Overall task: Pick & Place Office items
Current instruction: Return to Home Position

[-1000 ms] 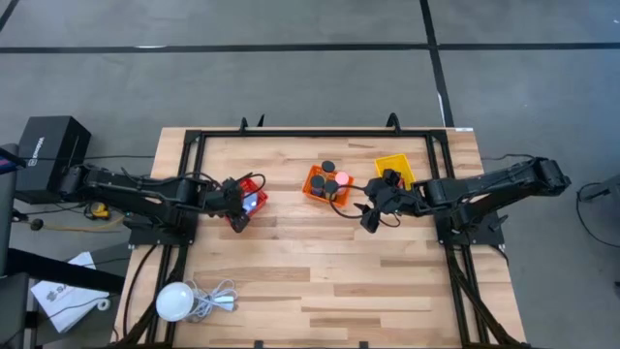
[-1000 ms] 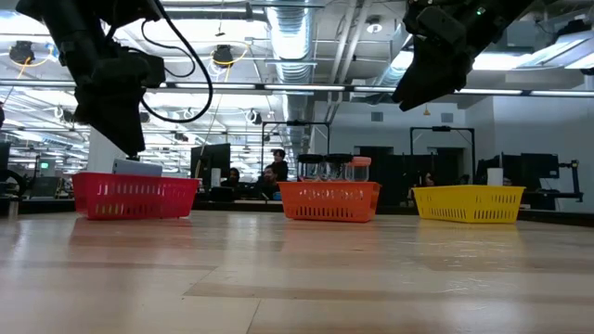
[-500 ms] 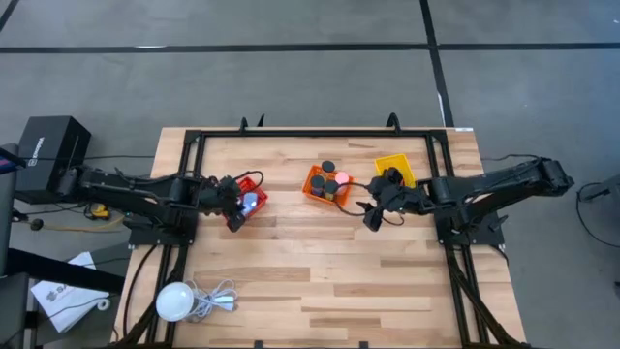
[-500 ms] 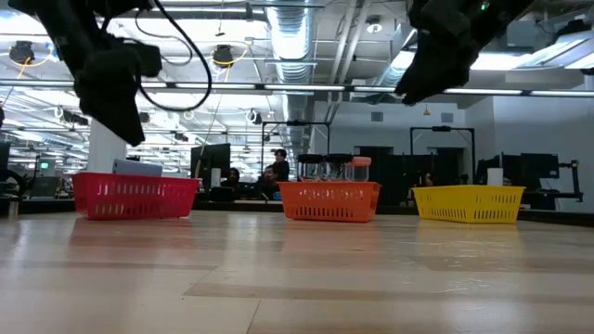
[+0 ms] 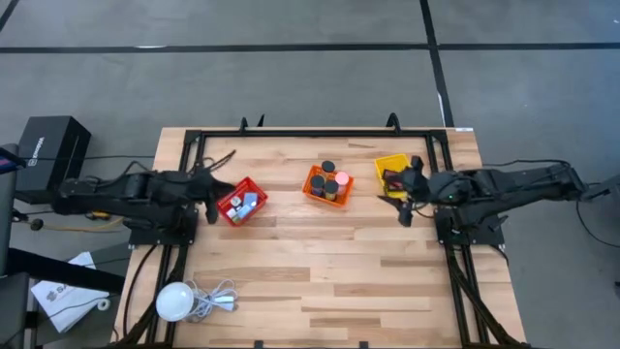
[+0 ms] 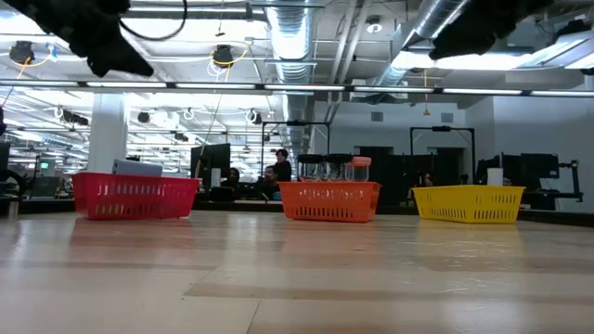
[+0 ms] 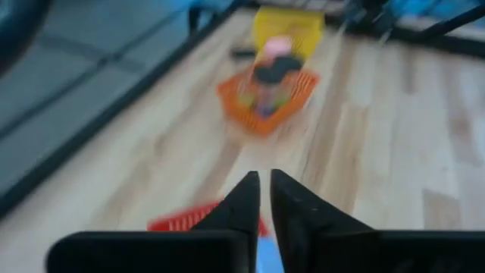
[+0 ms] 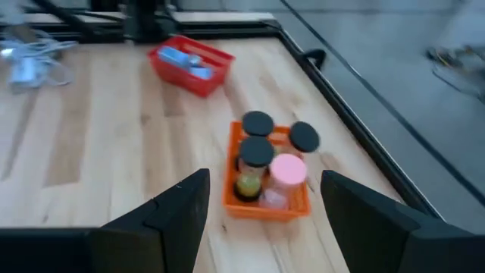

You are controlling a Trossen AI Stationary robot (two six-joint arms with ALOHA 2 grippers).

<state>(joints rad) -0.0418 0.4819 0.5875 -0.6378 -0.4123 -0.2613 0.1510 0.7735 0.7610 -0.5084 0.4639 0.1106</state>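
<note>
Three mesh baskets stand in a row on the wooden table. The red basket (image 5: 242, 202) (image 8: 189, 61) holds blue blocks (image 5: 248, 201). In the orange basket (image 5: 327, 184) (image 8: 265, 199) stand black cylinders (image 8: 257, 123) and a pink cylinder (image 8: 288, 170). Small dark and red pieces (image 5: 390, 179) lie in the yellow basket (image 5: 392, 171). My left gripper (image 5: 206, 186) (image 7: 262, 176) hangs shut and empty, just left of the red basket. My right gripper (image 5: 405, 199) (image 8: 265, 182) is open and empty beside the yellow basket, facing the orange one.
A white globe (image 5: 174, 301) with a coiled cord lies at the table's near left corner. A black frame (image 5: 320, 133) runs along the far edge and down both sides. Bare wood (image 5: 329, 271) spreads in front of the baskets. People sit in the room beyond (image 6: 277, 167).
Both arms have drawn back and risen. My left gripper has left its place above the red basket and moved toward the table's left edge. My right gripper has moved from in front of the orange basket toward the right edge, beside the yellow basket. The baskets have stayed put.
</note>
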